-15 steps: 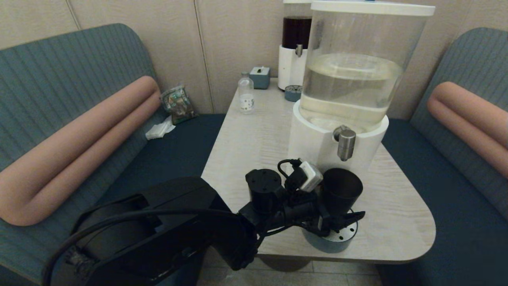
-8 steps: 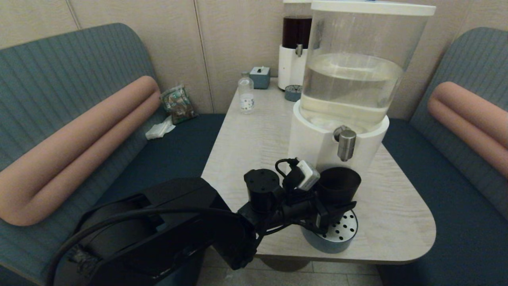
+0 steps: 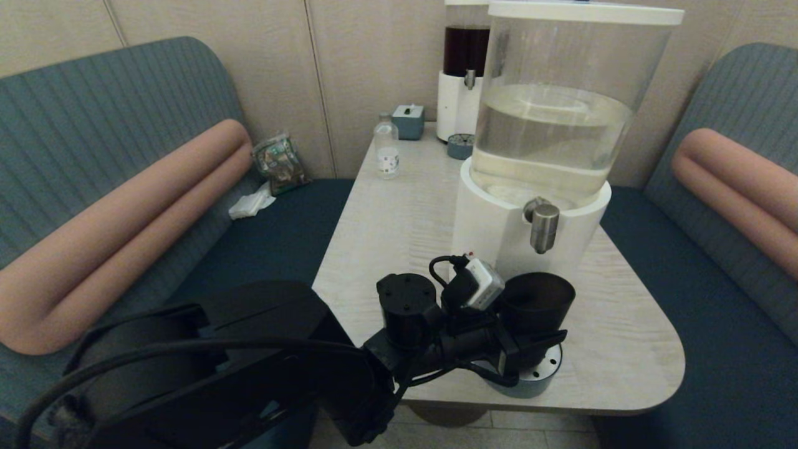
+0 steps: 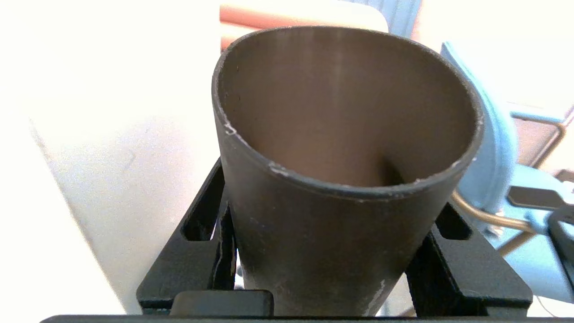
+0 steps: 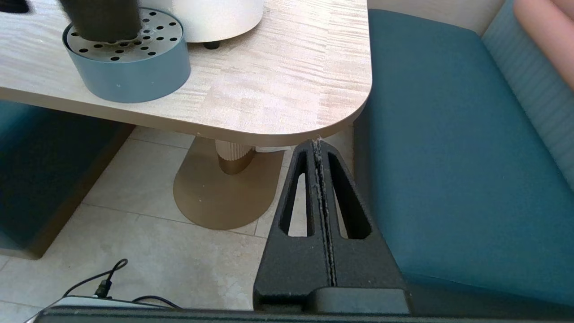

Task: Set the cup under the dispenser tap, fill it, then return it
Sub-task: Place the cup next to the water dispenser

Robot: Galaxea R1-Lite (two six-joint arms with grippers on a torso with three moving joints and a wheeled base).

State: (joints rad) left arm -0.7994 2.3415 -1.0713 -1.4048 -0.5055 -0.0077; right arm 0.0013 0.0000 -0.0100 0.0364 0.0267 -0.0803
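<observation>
Left fingers (image 4: 453, 264): clamped on either side of the cup's lower wall, black and slotted, one on each flank.
Right fingers (image 5: 309, 202): pressed flat together with nothing between them.
Left gripper (image 3: 530, 349): reaches in from the near left over the front edge of the table, gripping the cup low down.
Right gripper (image 5: 319, 148): hangs low beside the table's near right corner, above the tiled floor and next to the teal bench seat.
Cup (image 3: 536, 299): dark, tapered, upright, mouth open upward; it sits at the drip tray, its base hidden behind the fingers in the head view. The right wrist view shows its foot on the perforated plate. Whether it holds liquid I cannot tell.
Dispenser tap (image 3: 543, 227): short brushed-steel spout on the white base, above the cup's rim with a clear gap between them, roughly in line with the cup's mouth.
Large dispenser (image 3: 561, 106): clear tank about half full of pale liquid, white lid, round white base, standing on the table's right half.
Drip tray (image 5: 134, 76): round, blue-grey, with a holed metal top, at the table's near edge in front of the dispenser.
Table (image 3: 399, 212): pale wood grain, rounded corners.
Smaller dispenser (image 3: 464, 62): at the far end against the wall, dark red liquid inside.
Small clear bottle (image 3: 386, 146): upright near the far left edge of the table.
</observation>
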